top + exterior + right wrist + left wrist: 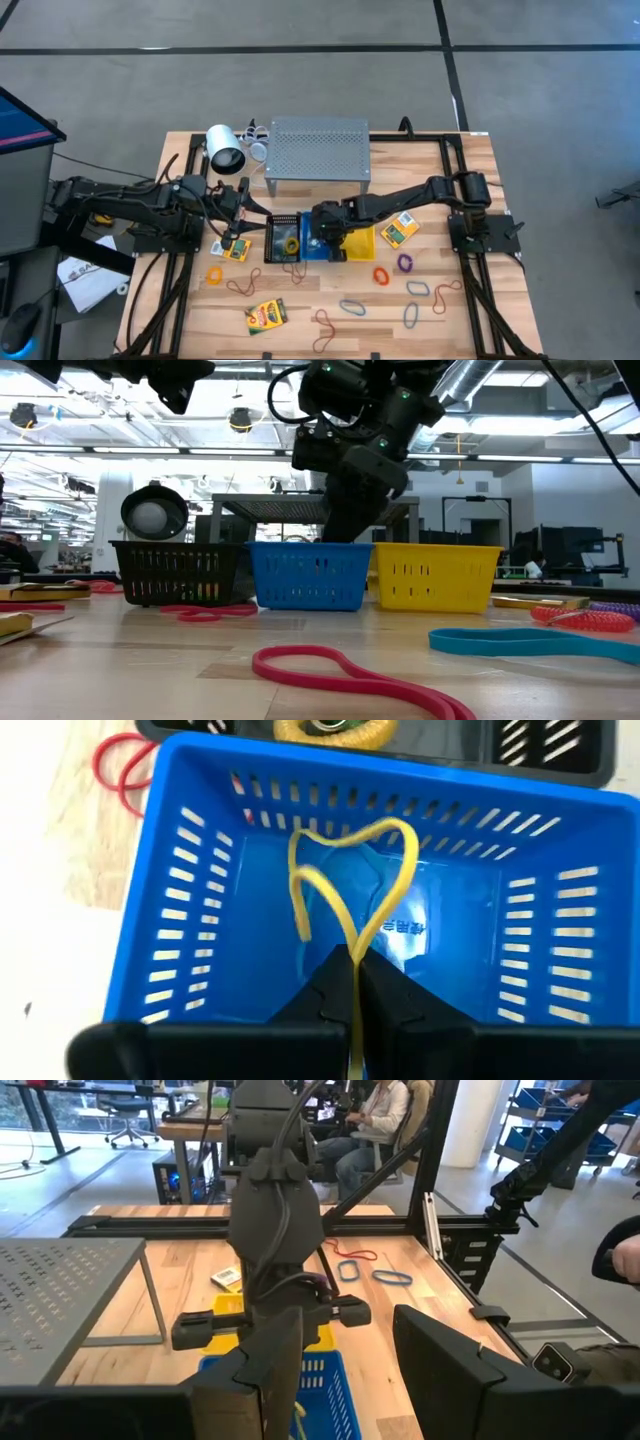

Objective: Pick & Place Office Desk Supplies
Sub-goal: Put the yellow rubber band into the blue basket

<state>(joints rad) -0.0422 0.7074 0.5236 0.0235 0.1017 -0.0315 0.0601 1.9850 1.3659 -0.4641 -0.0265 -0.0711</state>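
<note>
My right gripper point(355, 970) is shut on a yellow rubber band point(350, 870) and reaches down into the blue basket point(190, 790); it also shows in the high view point(322, 238) and the low view point(350, 510). The blue basket point(312, 252) stands between a black basket point(283, 240) and a yellow basket point(362, 240). Another yellow band point(335, 730) lies in the black basket. My left gripper point(350, 1370) waits open above the table's left part, touching nothing. Crayon boxes point(266, 315) point(399, 230) lie flat on the table. My right gripper pinches one end of the yellow band's loop point(355, 945) between its two fingertips. The fingers slant steeply down from above into the blue basket. The loop hangs beyond the fingertips, slack and bent, inside the basket walls; whether it touches the basket floor I cannot tell.
Loose rubber bands lie on the near half: orange point(381, 274), purple point(405, 263), brown point(245, 285), red point(350, 670). A grey perforated shelf point(318, 150) and a white cylinder point(226, 150) stand at the far side. A third crayon box point(236, 247) lies left of the black basket.
</note>
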